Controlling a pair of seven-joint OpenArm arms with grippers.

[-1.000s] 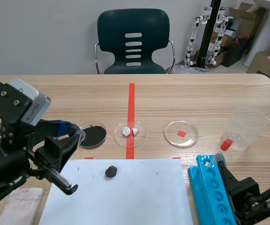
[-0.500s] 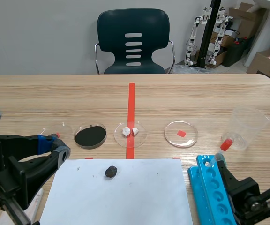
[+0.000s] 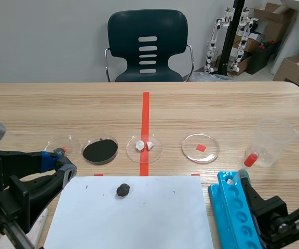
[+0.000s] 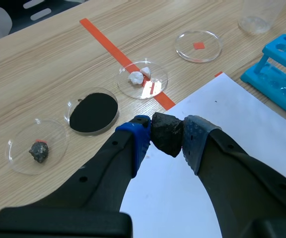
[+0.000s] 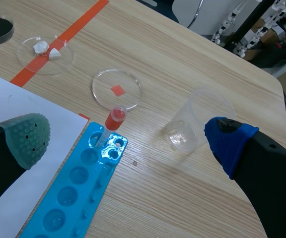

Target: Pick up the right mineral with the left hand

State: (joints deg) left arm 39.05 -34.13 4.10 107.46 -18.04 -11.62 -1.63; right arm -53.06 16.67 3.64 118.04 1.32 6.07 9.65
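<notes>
Lying on the white sheet (image 3: 154,218), lower centre of the scene view, dark mineral (image 3: 122,190) — not grasped, left gripper (image 4: 167,136) at lower left, fingers closed, well apart from it.

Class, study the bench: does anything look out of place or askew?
One dark mineral lies loose on the white paper, while the white pieces sit in a dish. The red-capped tube leans in the blue rack instead of standing upright.
</notes>
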